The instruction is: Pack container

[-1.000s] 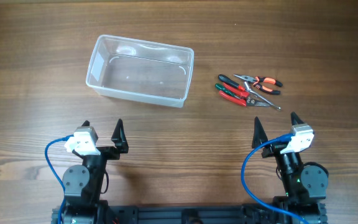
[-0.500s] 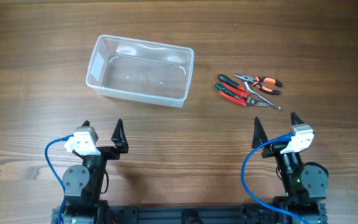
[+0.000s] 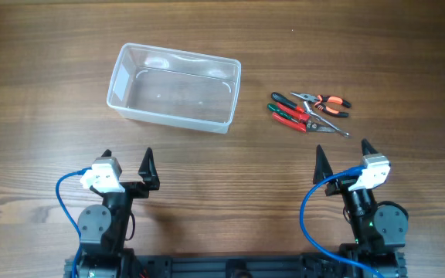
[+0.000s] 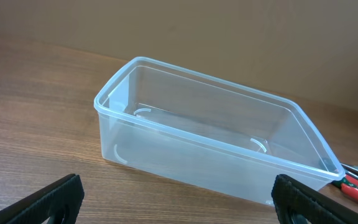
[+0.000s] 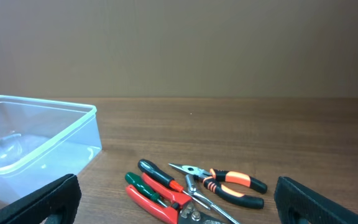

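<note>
The clear plastic container (image 3: pixel 174 86) sits empty at the back left of the table; it also shows in the left wrist view (image 4: pixel 210 149) and at the left of the right wrist view (image 5: pixel 36 140). A pile of hand tools lies to its right: orange-and-black pliers (image 3: pixel 327 102) (image 5: pixel 229 183), red-handled snips (image 3: pixel 290 116) (image 5: pixel 160 199), and black- and green-handled screwdrivers (image 5: pixel 157 174). My left gripper (image 3: pixel 127 166) (image 4: pixel 179 214) is open and empty in front of the container. My right gripper (image 3: pixel 340 158) (image 5: pixel 179 214) is open and empty in front of the tools.
The wooden table (image 3: pixel 45 46) runs wide around the container and tools. A tan wall stands behind the table in the wrist views. Blue cables loop beside both arm bases at the front edge.
</note>
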